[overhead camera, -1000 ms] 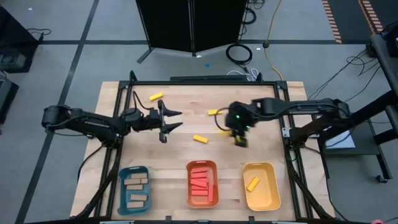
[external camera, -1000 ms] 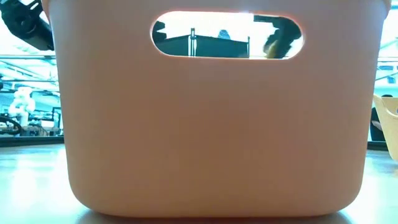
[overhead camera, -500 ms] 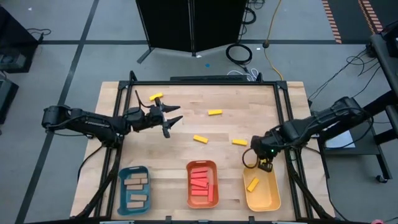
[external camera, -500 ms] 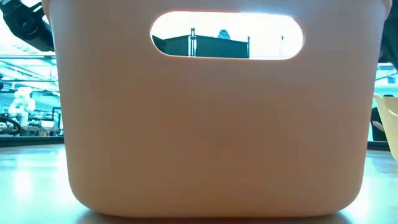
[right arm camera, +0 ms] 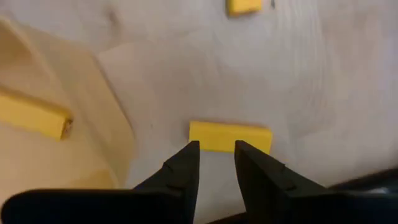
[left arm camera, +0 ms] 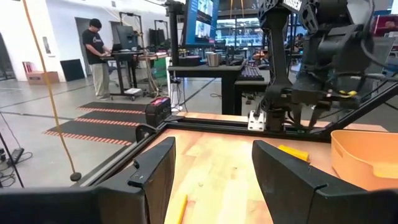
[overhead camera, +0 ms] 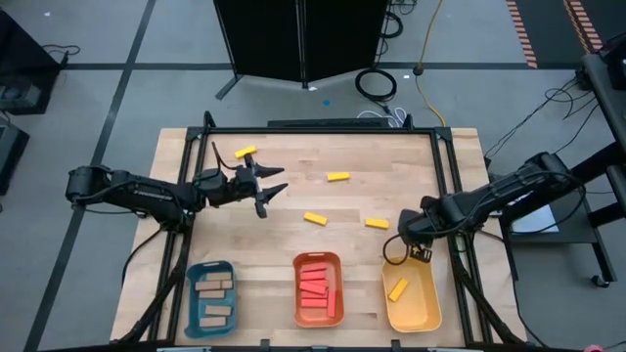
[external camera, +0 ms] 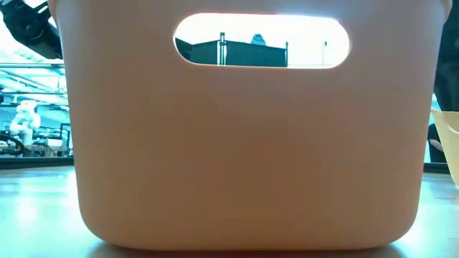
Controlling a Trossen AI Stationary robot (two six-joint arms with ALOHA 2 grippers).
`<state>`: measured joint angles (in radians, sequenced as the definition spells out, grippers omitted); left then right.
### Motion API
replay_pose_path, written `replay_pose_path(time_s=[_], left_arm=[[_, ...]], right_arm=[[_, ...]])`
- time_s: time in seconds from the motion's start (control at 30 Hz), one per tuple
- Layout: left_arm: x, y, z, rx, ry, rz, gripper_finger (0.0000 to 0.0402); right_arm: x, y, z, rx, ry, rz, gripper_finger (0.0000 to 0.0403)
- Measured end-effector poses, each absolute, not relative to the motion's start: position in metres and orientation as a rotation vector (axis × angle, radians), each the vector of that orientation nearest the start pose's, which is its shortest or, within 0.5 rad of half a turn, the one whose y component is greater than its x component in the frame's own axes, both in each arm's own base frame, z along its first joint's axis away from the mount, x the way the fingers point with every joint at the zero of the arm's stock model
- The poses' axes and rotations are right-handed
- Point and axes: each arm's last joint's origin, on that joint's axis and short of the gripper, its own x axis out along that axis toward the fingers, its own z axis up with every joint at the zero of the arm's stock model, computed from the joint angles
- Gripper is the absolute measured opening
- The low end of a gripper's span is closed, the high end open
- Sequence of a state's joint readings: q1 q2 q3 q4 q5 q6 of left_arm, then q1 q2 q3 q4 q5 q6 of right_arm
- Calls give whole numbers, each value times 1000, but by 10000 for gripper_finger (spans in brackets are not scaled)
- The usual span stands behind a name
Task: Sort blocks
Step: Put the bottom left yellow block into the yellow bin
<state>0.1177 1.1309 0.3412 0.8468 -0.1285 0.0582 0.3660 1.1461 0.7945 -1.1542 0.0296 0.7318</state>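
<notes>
Five yellow blocks [overhead camera: 338, 177] lie loose on the tabletop [overhead camera: 293, 244]; right tool [overhead camera: 419, 251], fingers slightly parted and empty, hangs by the yellow tray [overhead camera: 412, 311], likely to drop; left tool [overhead camera: 269, 187] waits open.

You had bare surface [overhead camera: 323, 200] through the middle, broken only by five loose yellow blocks [overhead camera: 315, 218]. Three trays lined the near edge: blue [overhead camera: 211, 296], red [overhead camera: 318, 287], yellow [overhead camera: 411, 291], with narrow gaps between them. The right gripper [overhead camera: 419, 254] sat over the yellow tray's far rim, blocking that way in. The left gripper [overhead camera: 266, 186] hung over the far left part, beside one block [overhead camera: 245, 153]. Metal rails [overhead camera: 452, 210] closed both sides.
</notes>
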Motion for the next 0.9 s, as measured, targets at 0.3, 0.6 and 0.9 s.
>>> replay_pose_path(time_s=[0.3,0.6,0.9], left_arm=[[217,29,216,57,-51,247,210],[217,29,214,58,-23,246,210],[217,29,205,116,73,241,210]], right_arm=[[149,43,195,775,1453,-793,123],[153,36,195,945,1382,-922,157],[152,36,195,1213,1257,-1191,213]])
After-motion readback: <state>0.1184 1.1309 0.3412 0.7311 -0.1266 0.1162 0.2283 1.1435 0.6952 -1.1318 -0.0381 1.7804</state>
